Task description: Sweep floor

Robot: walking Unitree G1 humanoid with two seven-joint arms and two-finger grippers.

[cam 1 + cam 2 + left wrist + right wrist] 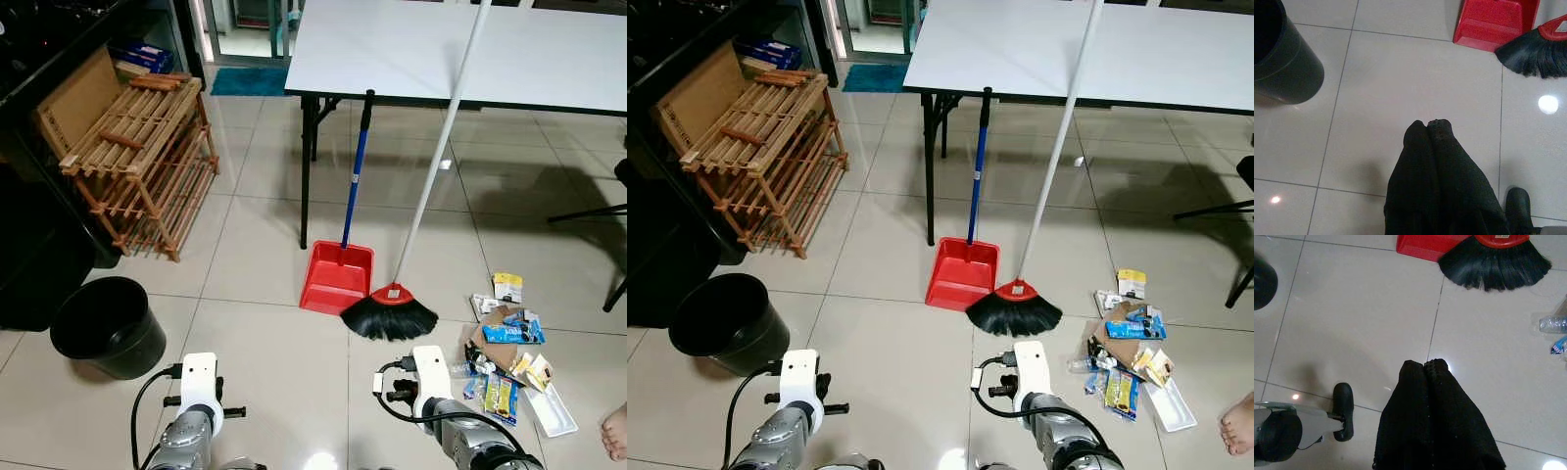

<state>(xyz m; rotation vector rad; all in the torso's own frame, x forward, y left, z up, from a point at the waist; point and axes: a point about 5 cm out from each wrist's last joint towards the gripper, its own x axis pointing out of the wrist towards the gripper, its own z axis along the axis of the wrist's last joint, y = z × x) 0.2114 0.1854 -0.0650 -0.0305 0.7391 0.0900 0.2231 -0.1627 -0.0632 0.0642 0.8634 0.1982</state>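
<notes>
Glossy pale tiled floor (265,362) underfoot, with a white-topped desk on black legs (392,49) at the far side. Leaning against the desk edge: a red plastic dustpan with a long blue handle (336,277), its pan flat on the tiles, and just beside it on the robot's right a broom with a white pole, red cap and fanned black bristles (390,315), bristle edge touching the dustpan's corner. Further right, near the broom, a scatter of litter on the floor (509,348): torn brown cardboard, blue and yellow wrappers, a clear crumpled bottle and a white tray. At the extreme right edge, a person's bare foot (615,431). On the robot's left, a round black plastic bin (108,326) standing upright and open, and behind it a slatted wooden rack (142,162) tilted against dark furniture, with a flat piece of brown cardboard (78,98) beside it. Left hand (1427,125) high over a bare tile, both black fingers pressed together and gripping nothing, with bin, dustpan and bristles ahead of it. Right hand (1423,364) likewise over bare floor, fingers closed against each other and empty, short of the broom bristles and apart from the litter
</notes>
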